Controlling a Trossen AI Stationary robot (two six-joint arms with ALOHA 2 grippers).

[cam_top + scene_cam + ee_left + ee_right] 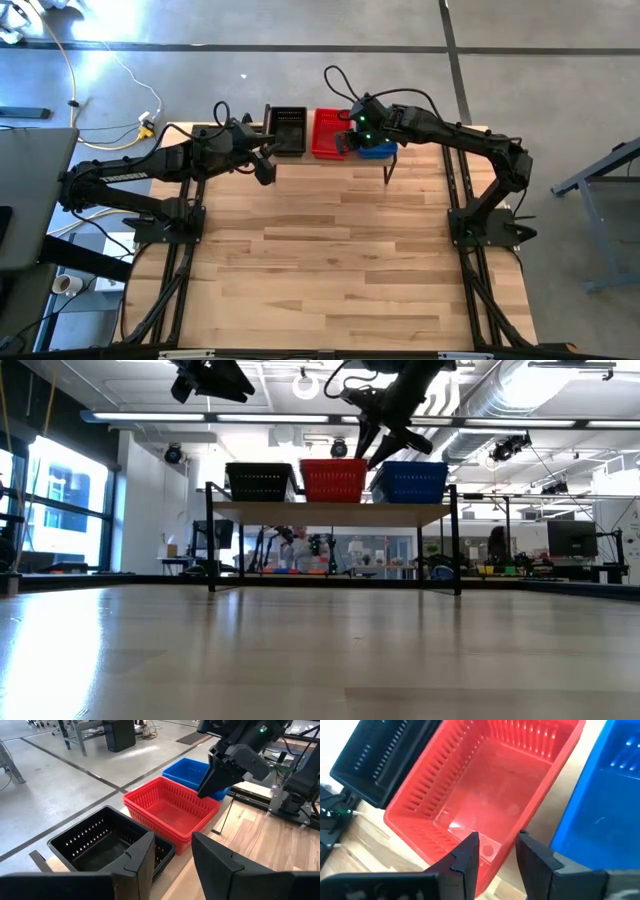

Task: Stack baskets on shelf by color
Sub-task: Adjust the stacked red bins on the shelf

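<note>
Black baskets (288, 129), red baskets (328, 133) and blue baskets (377, 150) sit side by side on the shelf (330, 513) at the surface's 12 o'clock edge. Light, stiff mesh; best gripped by a rim. My left hand (266, 165) and right hand (343, 143) hover part-open, empty.

A light wood desk (330, 250) stands on a grey concrete floor (250, 40) crossed by dark seam lines. A yellow cable (70, 75) trails over the floor beside it. Beyond the desk, the room is an open workshop with a bright window (60, 500) on one side, white ceiling ducts (500, 400), strip lights (330, 420) and cluttered workbenches (560, 565) farther back.
</note>
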